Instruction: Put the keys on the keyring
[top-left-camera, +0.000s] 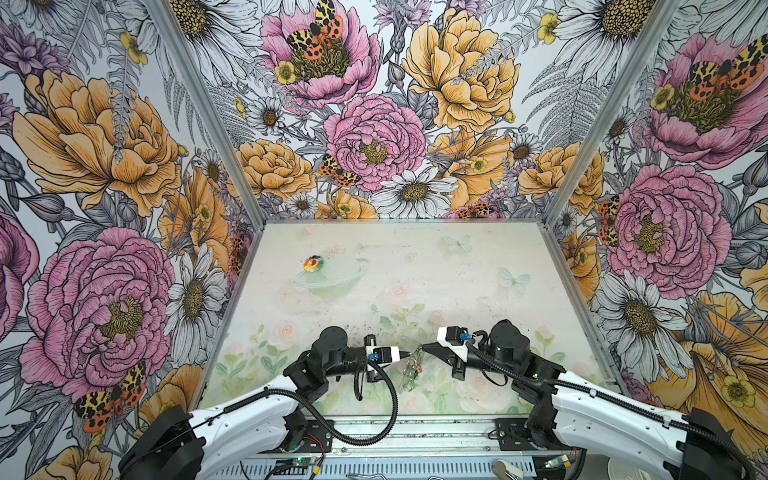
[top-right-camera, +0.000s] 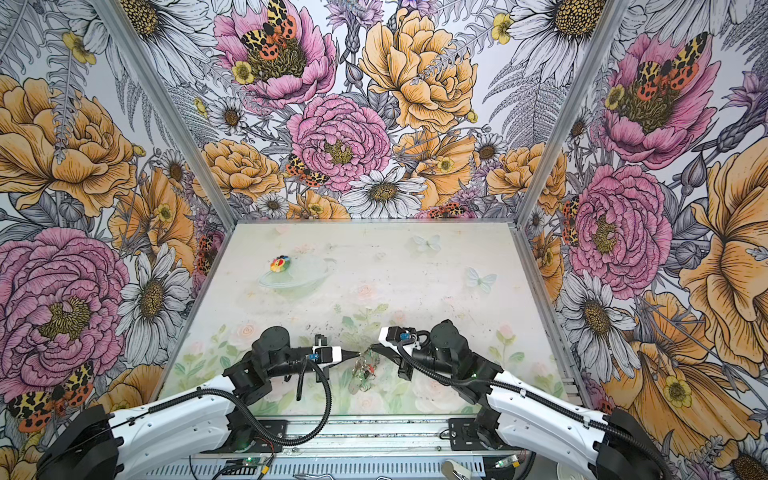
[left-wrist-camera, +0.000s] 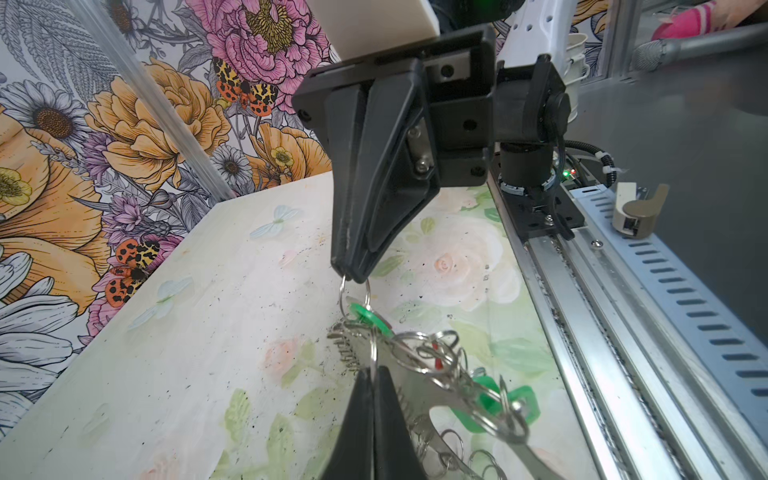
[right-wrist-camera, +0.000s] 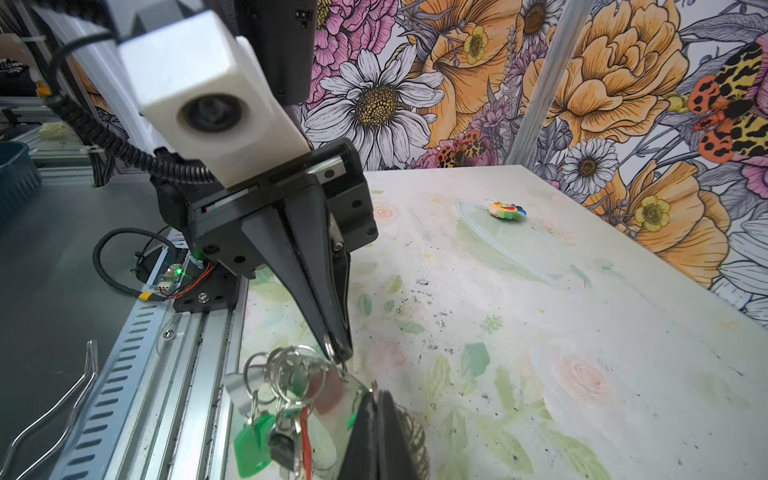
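Flat grey oval metal keyring (left-wrist-camera: 417, 392), fringed with silver wire loops, looks held just off the pale floral counter (top-left-camera: 457, 270) at its 6 o'clock edge.
Left end effector (right-wrist-camera: 336, 352) is clenched on one wire loop. Right end effector (left-wrist-camera: 352, 275) is clenched on another, which carries one of the green-headed silver keys (left-wrist-camera: 365, 316). The keyring hangs at 3 o'clock of left, 9 o'clock of right, long axis roughly 12-to-6. Both arms equally near.

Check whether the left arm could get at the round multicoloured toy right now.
Probably not yet. The way across the table to the toy looks free, but the left hand is shut on the keyring, which the right hand also pinches; it would have to let go first.
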